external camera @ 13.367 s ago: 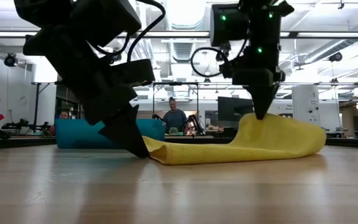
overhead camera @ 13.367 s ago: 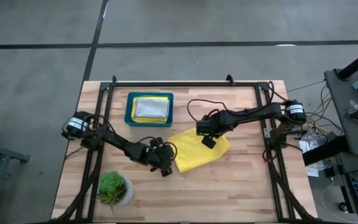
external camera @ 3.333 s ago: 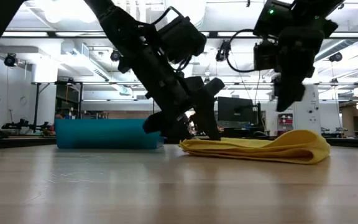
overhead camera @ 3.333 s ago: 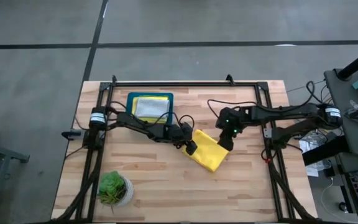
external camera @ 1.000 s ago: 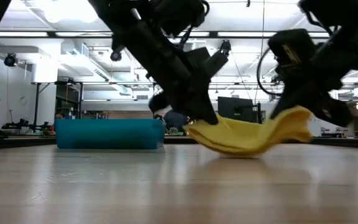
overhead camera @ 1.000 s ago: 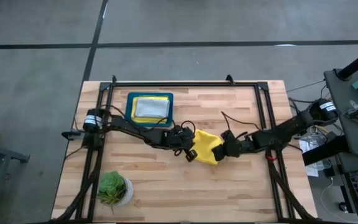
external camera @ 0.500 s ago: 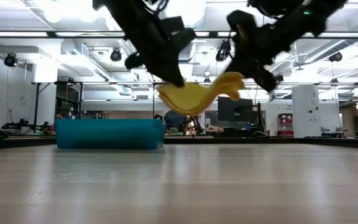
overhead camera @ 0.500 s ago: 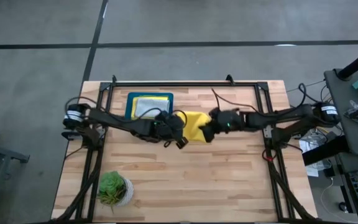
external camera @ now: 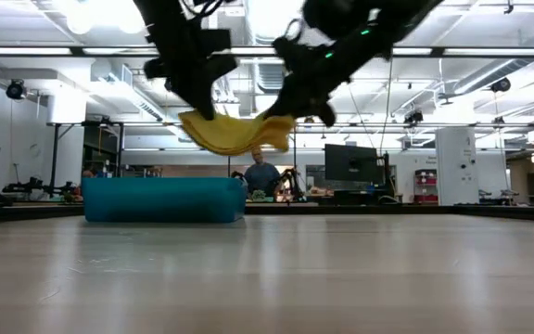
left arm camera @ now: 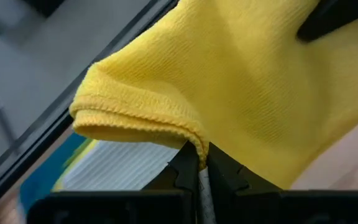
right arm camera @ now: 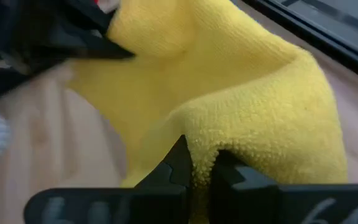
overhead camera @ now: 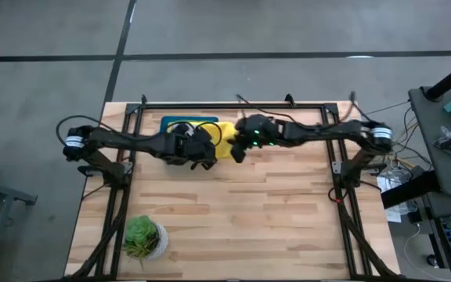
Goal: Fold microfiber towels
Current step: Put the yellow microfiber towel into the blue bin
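A folded yellow microfiber towel (external camera: 235, 132) hangs in the air between my two grippers, just right of the teal tray (external camera: 163, 199) and above its height. From above, the towel (overhead camera: 225, 137) shows beside the tray's right rim (overhead camera: 214, 120). My left gripper (external camera: 204, 111) is shut on the towel's left end and my right gripper (external camera: 288, 115) is shut on its right end. A pale folded cloth (left arm camera: 120, 168) lies in the tray on a yellow one; my left arm hides most of the tray from above. My left gripper pinches the towel's hemmed, folded-over edge (left arm camera: 185, 138) between its two fingers (left arm camera: 186, 167), more than one layer. The fingers slant down from the table's left side. The towel is lifted clear and sags toward the other gripper. My right gripper pinches a thick fold of the towel at its right end (right arm camera: 219, 140) between its two fingers (right arm camera: 180, 163). It comes from the table's right side, slanting slightly down. The towel hangs clear of the table, slack between the two holds.
A small potted plant (overhead camera: 142, 237) stands near the table's front left corner. A black frame rail (overhead camera: 233, 104) runs along the far edge, with more rails down both sides. A person sits in the room far behind the table (external camera: 262, 176).
Both grippers, staying shut on the yellow towel, have risen and gone toward the far left, toward the tray. The towel was just off the table in the middle and now hangs higher, beside the tray, still sagging between them. The right gripper has rolled.
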Controlling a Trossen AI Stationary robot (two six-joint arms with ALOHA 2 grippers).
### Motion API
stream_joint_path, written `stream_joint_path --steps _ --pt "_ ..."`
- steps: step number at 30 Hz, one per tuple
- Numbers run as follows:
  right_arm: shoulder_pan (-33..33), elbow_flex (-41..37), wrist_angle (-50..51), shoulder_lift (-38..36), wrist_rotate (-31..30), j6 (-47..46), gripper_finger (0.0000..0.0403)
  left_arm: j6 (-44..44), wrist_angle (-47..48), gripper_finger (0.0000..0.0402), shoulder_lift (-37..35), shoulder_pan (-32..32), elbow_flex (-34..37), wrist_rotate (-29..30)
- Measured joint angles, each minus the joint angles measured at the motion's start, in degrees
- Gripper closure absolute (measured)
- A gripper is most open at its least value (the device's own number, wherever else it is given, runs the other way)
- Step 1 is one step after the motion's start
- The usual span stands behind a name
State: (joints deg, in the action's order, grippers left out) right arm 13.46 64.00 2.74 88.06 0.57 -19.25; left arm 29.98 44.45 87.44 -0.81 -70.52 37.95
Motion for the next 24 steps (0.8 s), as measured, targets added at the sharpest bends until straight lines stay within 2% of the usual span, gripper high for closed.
stream_joint_path --steps 6,11,20,24 --pt "1.8 12.3 3.73 11.43 0.09 6.92 0.039 2.73 11.79 0.0402 -0.29 -3.56 0.0 0.04" --pt "3.43 19.94 4.42 18.02 2.04 8.83 0.039 2.66 16.63 0.0402 -0.29 -7.38 0.6 0.07" --pt "6.22 25.9 4.2 25.11 5.54 8.77 0.039 0.89 17.32 0.0402 -1.25 -14.14 5.96 0.06" --pt "6.2 27.54 4.2 27.43 5.95 8.8 0.039 -1.66 13.35 0.0402 -1.29 -15.88 8.95 0.07"
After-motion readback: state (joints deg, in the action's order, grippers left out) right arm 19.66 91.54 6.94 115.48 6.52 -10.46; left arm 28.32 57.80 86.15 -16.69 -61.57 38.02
